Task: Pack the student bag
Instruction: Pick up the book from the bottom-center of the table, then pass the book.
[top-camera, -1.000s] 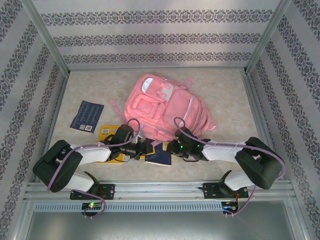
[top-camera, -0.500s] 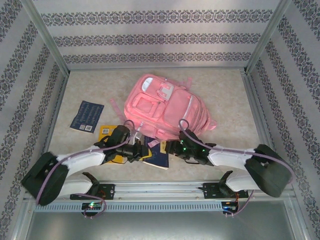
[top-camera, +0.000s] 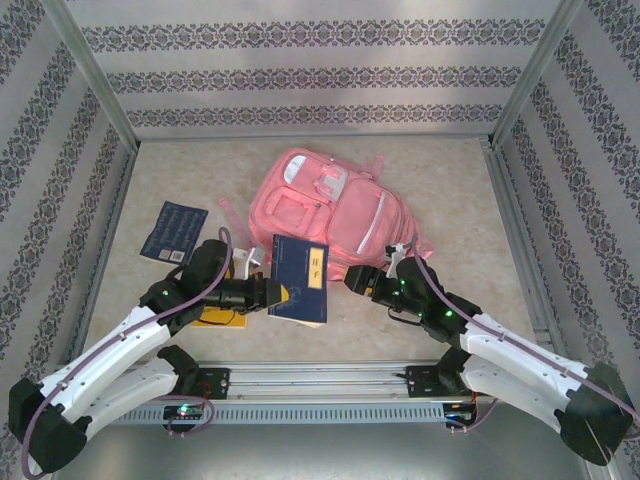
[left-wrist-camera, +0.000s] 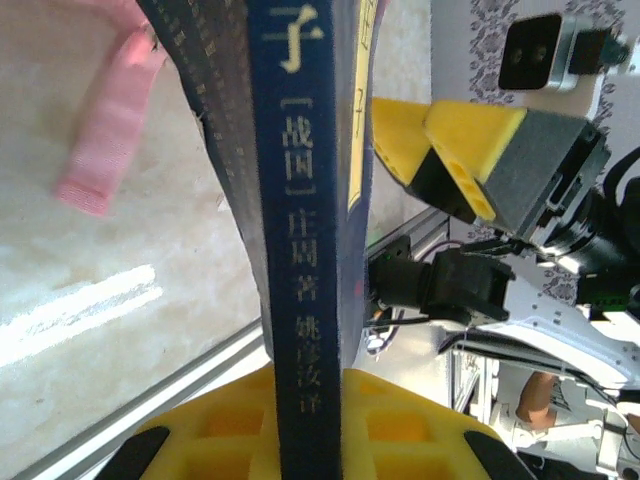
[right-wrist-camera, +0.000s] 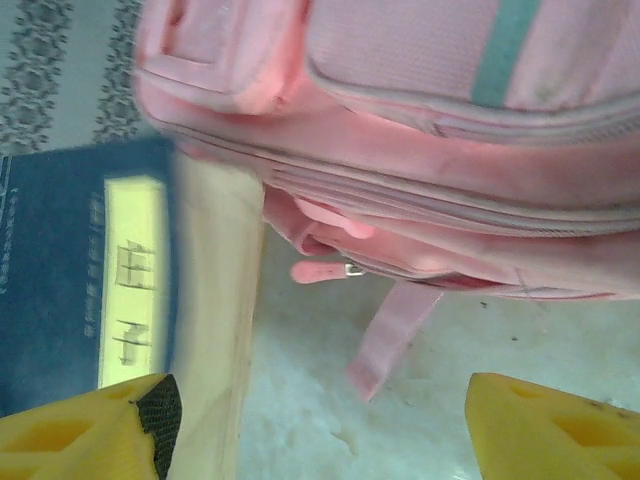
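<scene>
Left gripper (top-camera: 268, 292): closed tight on a blue book (top-camera: 300, 277), gripped at the spine. The student bag (top-camera: 335, 212) lies just beyond the book, far and right of it, with its long axis running far-left to near-right. Right gripper (top-camera: 357, 283): nearer the bag, at its near edge, jaws wide apart and empty.

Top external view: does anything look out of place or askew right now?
Nothing spilled or damaged. The navy book is held off the table by one edge in the left pincer, in front of the student bag. A dark booklet lies askew at the left; the right pincer is open, empty.
</scene>
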